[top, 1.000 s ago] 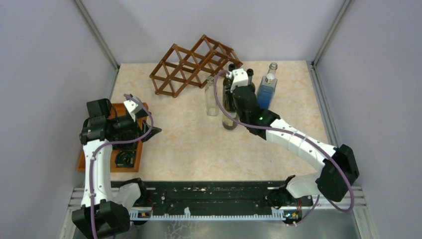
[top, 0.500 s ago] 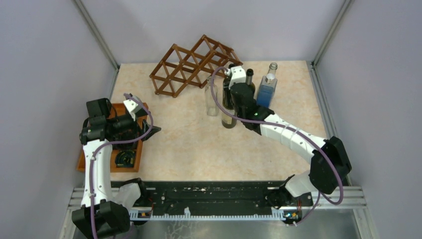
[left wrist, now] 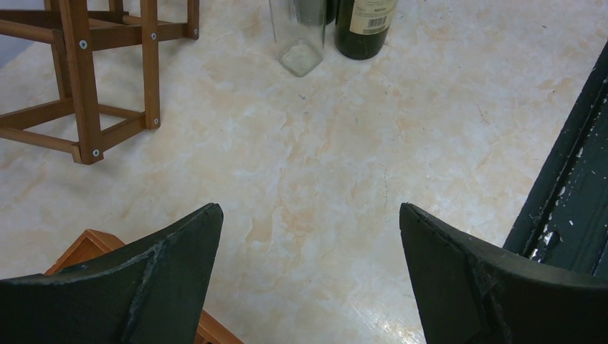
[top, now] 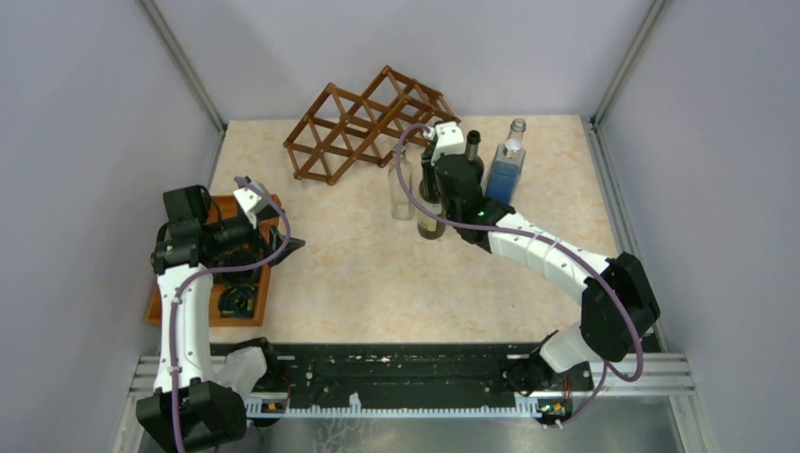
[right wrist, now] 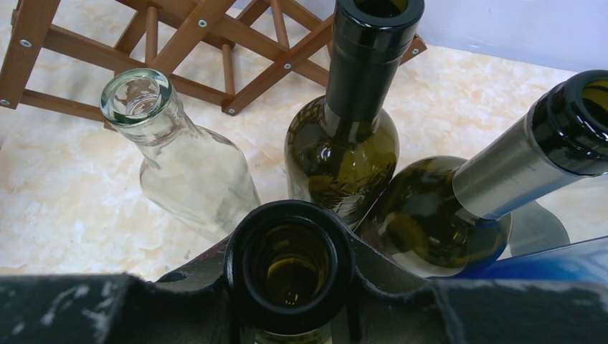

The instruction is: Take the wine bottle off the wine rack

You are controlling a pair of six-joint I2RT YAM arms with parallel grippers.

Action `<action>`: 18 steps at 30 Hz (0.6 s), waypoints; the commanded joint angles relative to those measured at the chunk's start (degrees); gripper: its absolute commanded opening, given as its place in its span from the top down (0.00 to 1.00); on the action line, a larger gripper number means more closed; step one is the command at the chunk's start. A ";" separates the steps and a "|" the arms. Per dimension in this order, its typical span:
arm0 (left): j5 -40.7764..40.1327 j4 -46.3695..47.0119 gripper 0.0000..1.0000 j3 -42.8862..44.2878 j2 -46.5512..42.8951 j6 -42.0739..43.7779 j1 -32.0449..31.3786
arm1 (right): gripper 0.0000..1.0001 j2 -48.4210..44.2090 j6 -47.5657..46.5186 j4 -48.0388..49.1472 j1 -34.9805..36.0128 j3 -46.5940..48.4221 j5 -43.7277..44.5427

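The brown wooden lattice wine rack (top: 368, 123) stands at the back of the table with no bottle in its cells; part of it shows in the left wrist view (left wrist: 79, 72) and the right wrist view (right wrist: 179, 43). My right gripper (top: 436, 179) is shut on the neck of a dark green wine bottle (top: 432, 222), which stands upright in front of the rack. Its open mouth (right wrist: 289, 261) sits between my right fingers (right wrist: 502, 301). My left gripper (top: 288, 247) is open and empty at the left, above the table (left wrist: 308, 215).
A clear glass bottle (top: 403, 193) stands just left of the held bottle. Two dark bottles (right wrist: 344, 150) and a blue bottle (top: 505, 175) stand close behind and right of it. A flat orange-brown tray (top: 160, 307) lies at the left under the left arm.
My right arm has shifted a little left and toward the back with the wine bottle in its grip, closer to the other bottles. The left arm has not moved.
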 commanded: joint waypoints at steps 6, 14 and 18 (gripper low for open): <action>0.83 0.81 0.01 -0.38 -0.65 -0.85 0.07 | 0.57 -1.99 2.58 5.03 -0.70 2.03 0.16; 0.82 1.05 0.01 -0.45 -0.36 -1.95 0.12 | 0.01 -5.19 4.08 1.29 -0.71 2.39 0.52; 0.60 1.55 0.01 -0.53 -0.20 -2.95 0.08 | 0.01 -8.10 4.97 -1.00 -0.78 1.76 0.90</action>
